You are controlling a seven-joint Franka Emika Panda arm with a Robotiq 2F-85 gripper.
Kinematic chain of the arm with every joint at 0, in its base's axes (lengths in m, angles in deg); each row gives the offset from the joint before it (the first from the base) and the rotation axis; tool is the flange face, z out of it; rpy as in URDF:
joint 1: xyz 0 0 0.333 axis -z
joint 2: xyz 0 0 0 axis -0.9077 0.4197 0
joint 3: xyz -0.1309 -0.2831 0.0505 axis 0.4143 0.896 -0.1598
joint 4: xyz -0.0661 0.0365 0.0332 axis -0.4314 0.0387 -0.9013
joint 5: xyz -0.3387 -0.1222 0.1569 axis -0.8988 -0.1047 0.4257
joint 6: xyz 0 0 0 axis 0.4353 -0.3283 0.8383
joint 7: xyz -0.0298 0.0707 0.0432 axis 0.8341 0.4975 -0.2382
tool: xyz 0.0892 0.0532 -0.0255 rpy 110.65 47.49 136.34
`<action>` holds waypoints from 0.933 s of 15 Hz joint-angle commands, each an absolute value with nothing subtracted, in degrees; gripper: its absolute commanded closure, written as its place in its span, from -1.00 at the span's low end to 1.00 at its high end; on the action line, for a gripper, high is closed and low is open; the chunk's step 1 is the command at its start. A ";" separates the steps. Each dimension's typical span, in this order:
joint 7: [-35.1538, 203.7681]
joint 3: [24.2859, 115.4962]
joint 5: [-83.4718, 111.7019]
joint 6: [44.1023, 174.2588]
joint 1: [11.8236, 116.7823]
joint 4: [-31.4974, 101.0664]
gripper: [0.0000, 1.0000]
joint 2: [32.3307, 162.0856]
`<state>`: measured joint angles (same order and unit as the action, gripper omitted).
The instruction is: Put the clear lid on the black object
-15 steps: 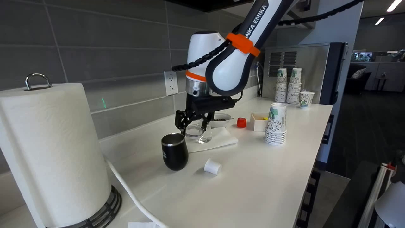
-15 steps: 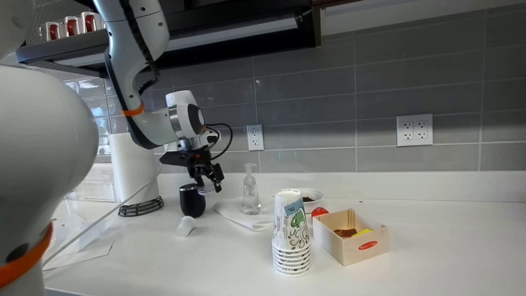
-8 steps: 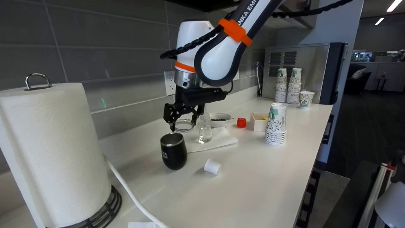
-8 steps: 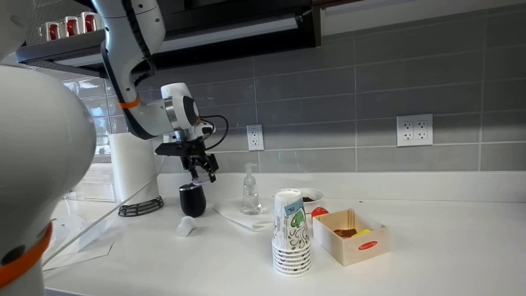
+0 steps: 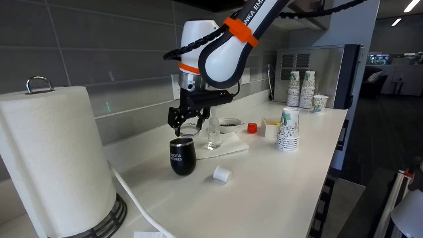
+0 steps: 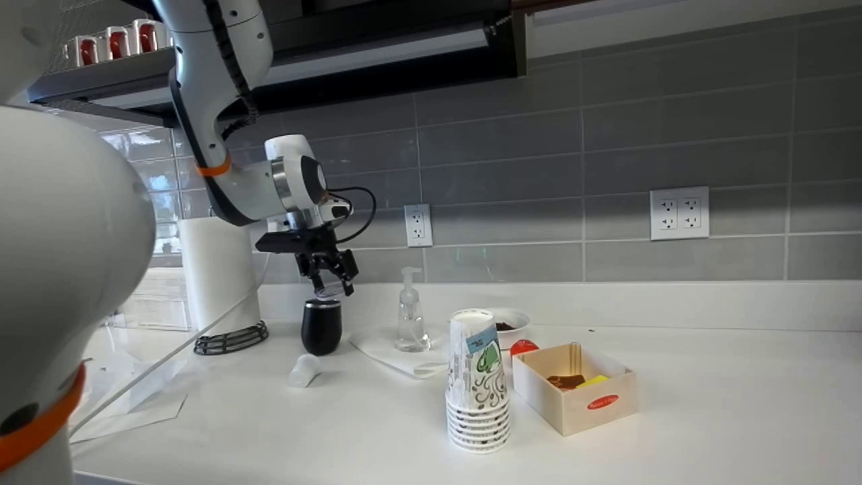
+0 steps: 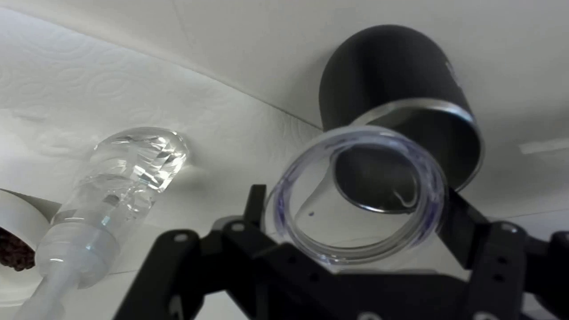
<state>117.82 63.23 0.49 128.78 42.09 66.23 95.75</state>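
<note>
You are grasping the clear lid [image 7: 358,195] in the pincer [image 7: 355,209], whose black, angular fingers [image 7: 464,226] are pressing the round, see-through plastic from opposite sides. The lid's thick rim is catching a violet tint in the wrist view. You are holding it in the air just above the black cup [image 5: 183,162]; in the wrist view the lid is overlapping only part of the metal-lipped mouth. The cup is standing upright on the smooth white tabletop [image 5: 257,198], its squat, rounded body bearing white lettering. Near it, a small white cylinder [image 5: 222,174] is lying on its side. A clear soap dispenser [image 7: 106,200], glinting with facets at its foot, is standing on a swirl-embossed paper sheet [image 7: 98,89], and a white bowl [image 5: 228,130] nearby is holding something dark and crumbly [image 7: 15,251]. In both exterior views a tall, soft-looking paper towel roll [image 5: 57,158] is standing on a black wire base [image 6: 231,339]. In an exterior view, a tapering stack of printed paper cups [image 6: 478,377] is sitting upside down near a pale wooden box [image 6: 576,412] that is carrying a red oval mark [image 6: 603,402].
</note>
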 commanded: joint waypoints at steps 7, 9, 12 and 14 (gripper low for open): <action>111.17 60.03 4.21 127.14 43.11 62.12 -0.33 100.27; 110.52 59.96 4.22 126.58 42.78 61.28 -0.33 100.58; 109.72 59.76 4.30 126.09 42.55 60.38 -0.33 101.01; 109.37 59.68 4.30 125.73 42.37 59.95 -0.33 101.20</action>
